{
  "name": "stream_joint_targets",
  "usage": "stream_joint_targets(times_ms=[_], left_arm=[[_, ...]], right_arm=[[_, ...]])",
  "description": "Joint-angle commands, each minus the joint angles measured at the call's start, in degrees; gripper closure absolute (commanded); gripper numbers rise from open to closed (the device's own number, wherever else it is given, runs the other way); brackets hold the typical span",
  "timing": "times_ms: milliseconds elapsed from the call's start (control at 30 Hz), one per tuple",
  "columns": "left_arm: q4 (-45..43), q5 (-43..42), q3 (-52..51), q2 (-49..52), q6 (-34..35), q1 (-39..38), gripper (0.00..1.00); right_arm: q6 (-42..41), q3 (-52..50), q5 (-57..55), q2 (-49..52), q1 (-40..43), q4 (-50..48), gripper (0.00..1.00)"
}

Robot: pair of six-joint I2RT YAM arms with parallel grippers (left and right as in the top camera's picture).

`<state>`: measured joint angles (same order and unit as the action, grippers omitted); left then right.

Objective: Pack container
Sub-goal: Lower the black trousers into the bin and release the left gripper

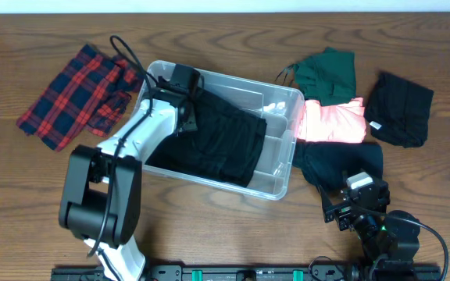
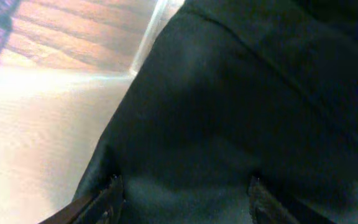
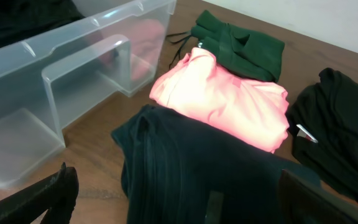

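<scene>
The clear container (image 1: 281, 184) sits mid-table with a black garment (image 1: 217, 144) lying in its left part. My left gripper (image 1: 184, 105) is down inside it at the back left. In the left wrist view the container wall (image 2: 48, 118) shows pale, and the left gripper (image 2: 185, 200) is open with its fingers spread close over the black garment (image 2: 241, 99). My right gripper (image 1: 350, 208) is open and empty near the front right. It hovers over a dark garment (image 3: 185, 168) on the table beside the container (image 3: 61, 62).
A pink garment (image 1: 334, 121), a green garment (image 1: 326, 70) and another black garment (image 1: 399, 109) lie right of the container. A red plaid garment (image 1: 76, 94) lies at the far left. The pink (image 3: 222, 99), green (image 3: 241, 43) and black (image 3: 340, 130) garments also show in the right wrist view.
</scene>
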<state>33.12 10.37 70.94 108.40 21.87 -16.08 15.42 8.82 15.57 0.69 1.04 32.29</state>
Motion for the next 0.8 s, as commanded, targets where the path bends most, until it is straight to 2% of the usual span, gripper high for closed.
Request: stream_joint_targets(times_ms=[0, 267, 500, 567, 767], left_arm=[[-1.6, -4.7, 0.4, 3.0, 2.0, 3.6, 0.35], [-5.4, -4.9, 0.4, 3.1, 7.3, 6.1, 0.35], [-3.9, -5.1, 0.4, 3.1, 11.9, 6.4, 0.36], [-3.4, -6.2, 0.5, 2.7, 11.1, 6.3, 0.33], [-0.9, -9.6, 1.0, -4.5, 1.7, 6.4, 0.18]], right_arm=[[-0.6, -0.1, -0.2, -0.3, 0.8, 0.1, 0.01], [-0.6, -0.1, -0.2, -0.3, 0.8, 0.1, 0.01], [-0.6, -0.1, -0.2, -0.3, 0.8, 0.1, 0.01], [-0.6, -0.1, -0.2, -0.3, 0.8, 0.1, 0.01], [-0.6, -0.1, -0.2, -0.3, 0.8, 0.1, 0.01]])
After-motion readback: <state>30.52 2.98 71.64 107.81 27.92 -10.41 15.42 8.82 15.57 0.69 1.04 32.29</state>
